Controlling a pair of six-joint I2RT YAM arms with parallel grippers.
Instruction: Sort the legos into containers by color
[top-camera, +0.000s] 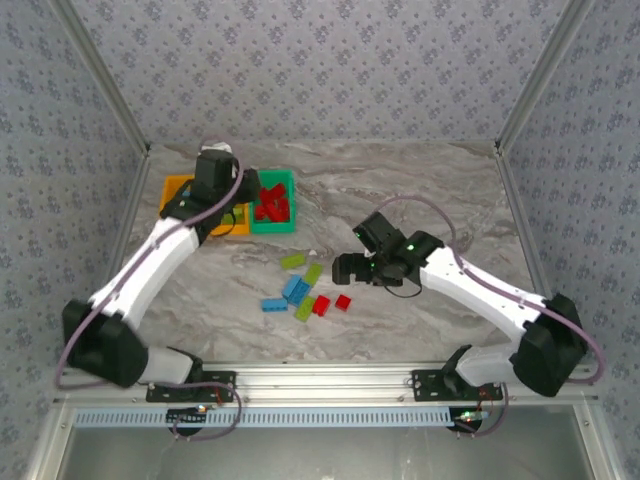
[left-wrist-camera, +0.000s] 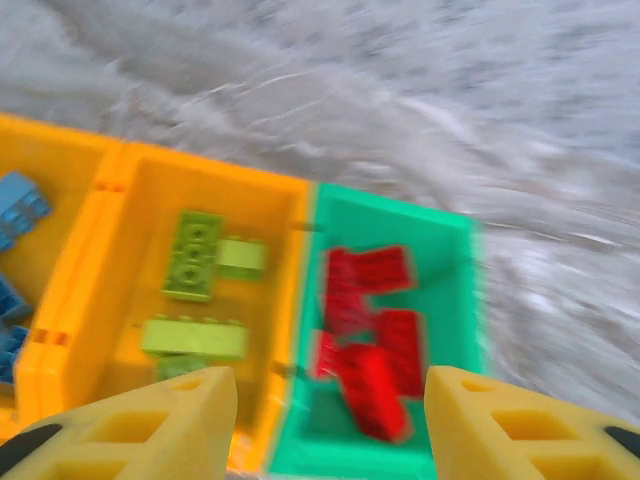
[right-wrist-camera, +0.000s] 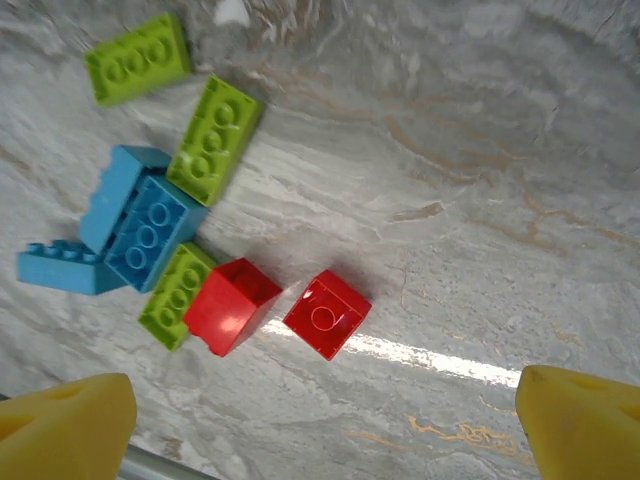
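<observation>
Three bins sit in a row at the far left of the desk (top-camera: 400, 180), a grey marble-patterned surface. Walls (top-camera: 320, 70) papered in a small grey floral print close it on three sides. Metal posts (top-camera: 100, 75) stand at the corners and a metal rail (top-camera: 330, 378) runs along the near edge.

Bins: two orange, one green, touching side by side.
- Green bin (left-wrist-camera: 450, 290), rightmost: red bricks (left-wrist-camera: 370, 330), several, too blurred to count.
- Middle orange bin (left-wrist-camera: 215, 180): lime bricks (left-wrist-camera: 195, 255), at least three.
- Left orange bin (left-wrist-camera: 60, 150): blue bricks (left-wrist-camera: 20, 205), cut off at the frame edge.

Loose bricks mid-desk, eight counted: three lime pieces (right-wrist-camera: 138, 58), three blue pieces (right-wrist-camera: 150, 232), two red pieces (right-wrist-camera: 326, 314). Blue ones are bunched together; one lime piece touches a red one.

Left end effector (left-wrist-camera: 330, 380) hangs over the bins, yellow fingers apart, nothing between them. Right end effector (right-wrist-camera: 320, 410) hangs over the loose cluster, fingers spread wide, holding nothing.
</observation>
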